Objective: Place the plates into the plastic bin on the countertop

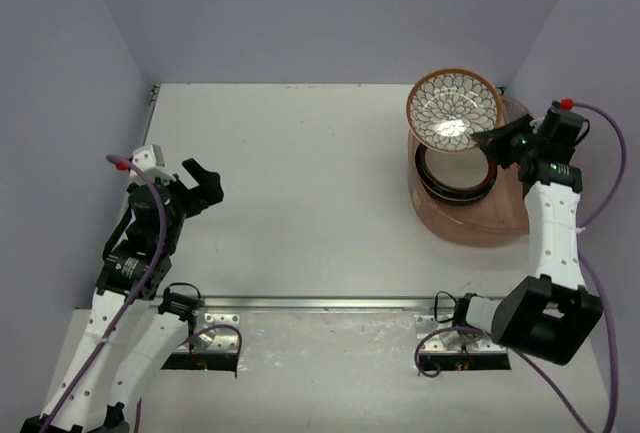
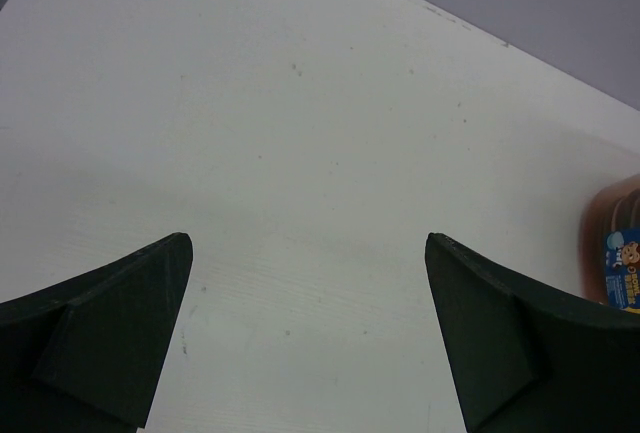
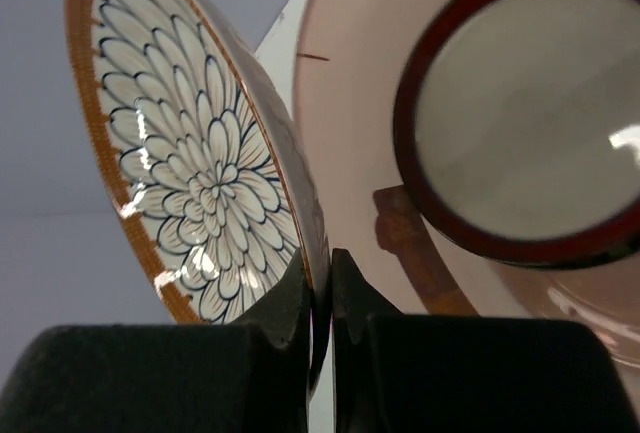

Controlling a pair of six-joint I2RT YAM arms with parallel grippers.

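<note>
Brown-white petal plate (image 1: 455, 108) tilted above plastic bin (image 1: 470, 230), rim pinched by right gripper (image 1: 492, 139).

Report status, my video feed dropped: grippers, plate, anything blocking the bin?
Right gripper shut on petal-pattern plate, tilted above plastic bin. Left gripper open, empty, over countertop. Maroon-rimmed plate already in bin; no obstruction seen.

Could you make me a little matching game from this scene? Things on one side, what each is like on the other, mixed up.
1. petal plate
2. maroon-rimmed plate
3. left gripper
4. bin

A. open, holding nothing
B. pinkish, see-through
C. lying flat in the bin
D. gripped at its rim by the right gripper

Pairs: 1-D, 2-C, 3-A, 4-B.
</note>
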